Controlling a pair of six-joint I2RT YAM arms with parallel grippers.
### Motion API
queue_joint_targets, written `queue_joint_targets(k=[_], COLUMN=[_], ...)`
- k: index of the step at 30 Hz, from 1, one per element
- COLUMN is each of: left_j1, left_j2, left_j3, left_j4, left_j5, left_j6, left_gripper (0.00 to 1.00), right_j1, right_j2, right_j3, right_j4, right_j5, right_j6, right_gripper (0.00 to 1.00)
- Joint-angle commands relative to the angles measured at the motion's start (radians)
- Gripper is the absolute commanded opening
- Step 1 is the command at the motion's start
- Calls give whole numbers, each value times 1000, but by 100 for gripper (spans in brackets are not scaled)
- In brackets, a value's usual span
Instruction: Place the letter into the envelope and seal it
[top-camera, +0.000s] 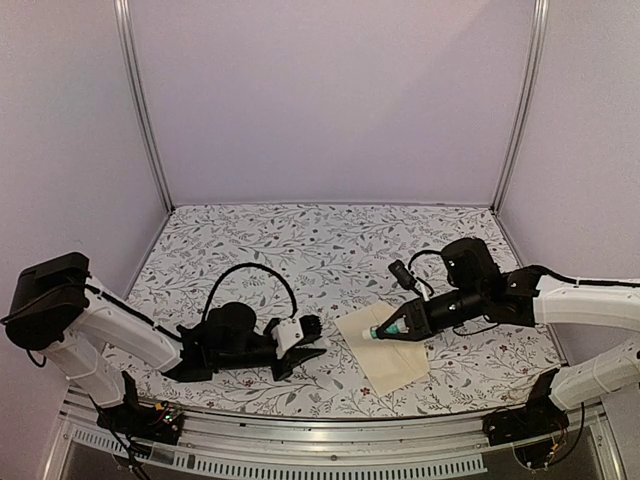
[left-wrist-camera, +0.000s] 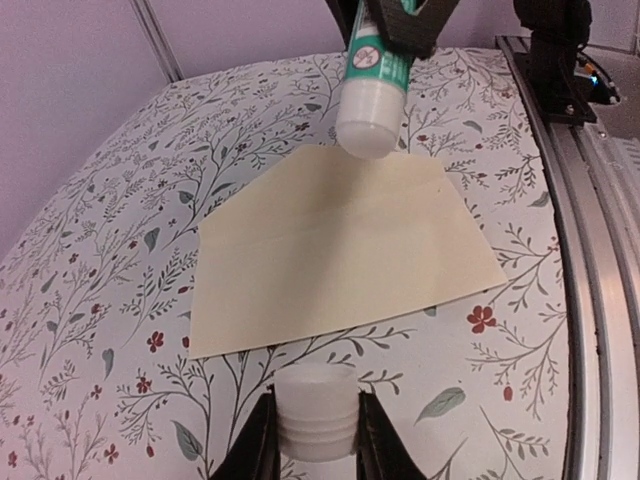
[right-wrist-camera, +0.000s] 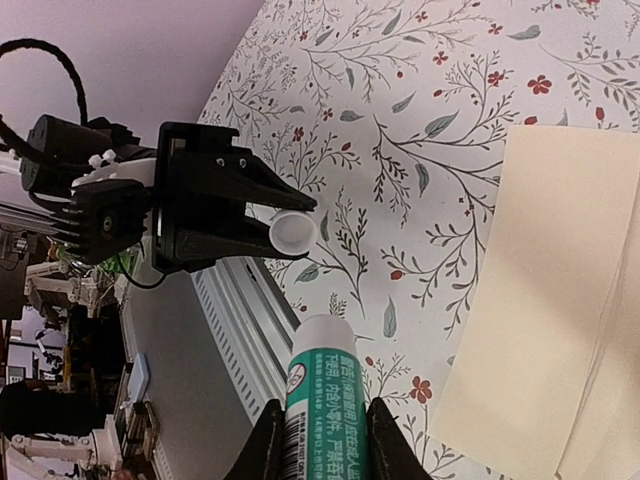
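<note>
One envelope (top-camera: 385, 350) lies flat near the front edge of the table (top-camera: 300, 240), between the arms, with open floral surface behind it. One glue stick (left-wrist-camera: 370, 95), clamped in the right gripper (right-wrist-camera: 320, 430), has its tip at an envelope edge. The left gripper (left-wrist-camera: 315, 430) pinches one white cap (right-wrist-camera: 294, 232).

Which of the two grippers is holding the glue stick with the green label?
The right gripper: its fingers clamp the green-labelled glue stick, whose tip hangs above the envelope. The left gripper holds only a small white cap.
</note>
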Motion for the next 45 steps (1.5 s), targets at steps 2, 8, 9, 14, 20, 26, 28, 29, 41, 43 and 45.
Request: queue_joint_targets(k=[2,8,9,14,20,26,28,29,41,43,45], left_j1=[6,-7,-7,-7,-9,-8,-7,-7,-8,-7,-8], left_j2=[-5,1,-2,11,49,70,83,88,91,90,86], left_j3=[-8,8,9,26,34,13,14,16,27,28,30], left_j4=[-118,-280,-305,-433,-483,-444,-438,-439,-454,-458,-460], left_j5=[-78,-162,-169,-186,-157,-159,-157,-157,-172,-172,-175], left_j6=[-131,-291,-312,-440,-525,-544,-548,-550,-560,-560,-560], left_gripper=[0,0,0,0,0,2,6,8,48,50,51], right_j1=[-26,-31,-31,-31,-31,-31,-31,-31,-31,-32,-31], right_j2=[-90,-104,-103,-109,-120,-134,-136,-138,-149,-149,-150], right_j3=[-12,-8,-5,-8,-23,-39,-42,-44,-49,-50,-50], right_j4=[-35,-48,-53,-65,-73,-76,-77,-76,-85,-85,-85], right_j5=[83,125,134,173,194,210,213,215,229,229,228], right_j6=[-21,-42,-45,-58,-61,-61,-62,-62,-64,-65,-66], right_gripper=[0,0,0,0,0,0,0,0,0,0,0])
